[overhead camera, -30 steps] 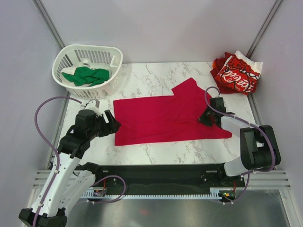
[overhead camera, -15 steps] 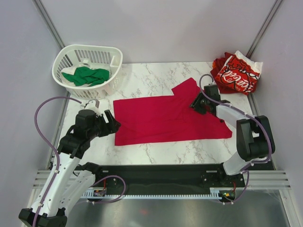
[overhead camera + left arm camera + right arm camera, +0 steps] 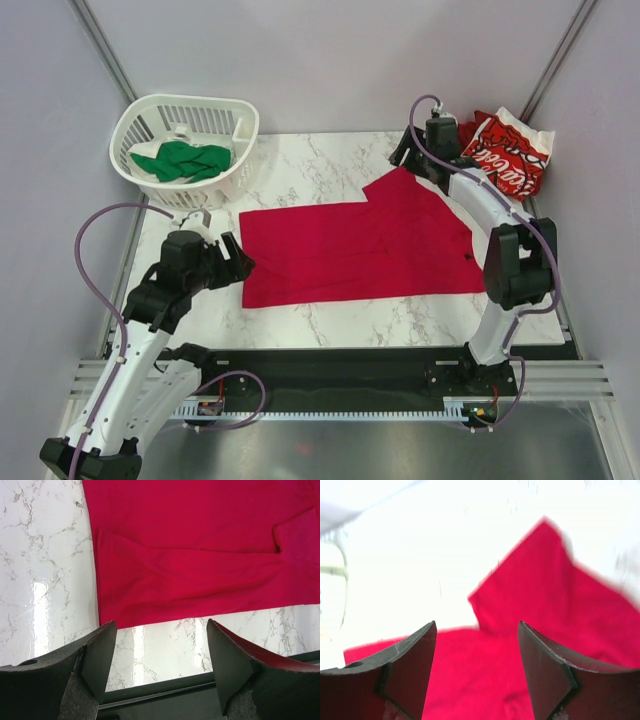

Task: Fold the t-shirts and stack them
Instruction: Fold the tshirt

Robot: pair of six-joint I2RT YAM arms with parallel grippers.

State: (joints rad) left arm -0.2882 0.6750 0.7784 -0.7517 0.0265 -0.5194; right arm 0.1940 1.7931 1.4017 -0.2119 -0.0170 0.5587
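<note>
From above, the crimson t-shirt lies spread flat in the middle of the marble table, one sleeve pointing toward the far edge. The red-and-white t-shirt, its white script lettering showing, sits bunched in the far right corner, apart from the crimson one. The green t-shirt lies crumpled inside the white slatted basket at the far left. The left gripper sits just beside the crimson shirt's left edge, near its near corner. The right arm is stretched to the far side, and the right gripper hangs over bare marble just past the tip of the raised sleeve, between that sleeve and the red-and-white shirt. From this height its jaws are too small to read.

In the left wrist view, the left gripper has its jaws spread wide with nothing between them. Just ahead of its fingertips lies the crimson t-shirt's near-left corner, with a soft crease running across the cloth. White marble shows to the left, and a dark rail runs under the fingers.

The right wrist view is blurred. The right gripper is also spread and empty. Below it lies the crimson t-shirt with its pointed sleeve against bright marble.
</note>
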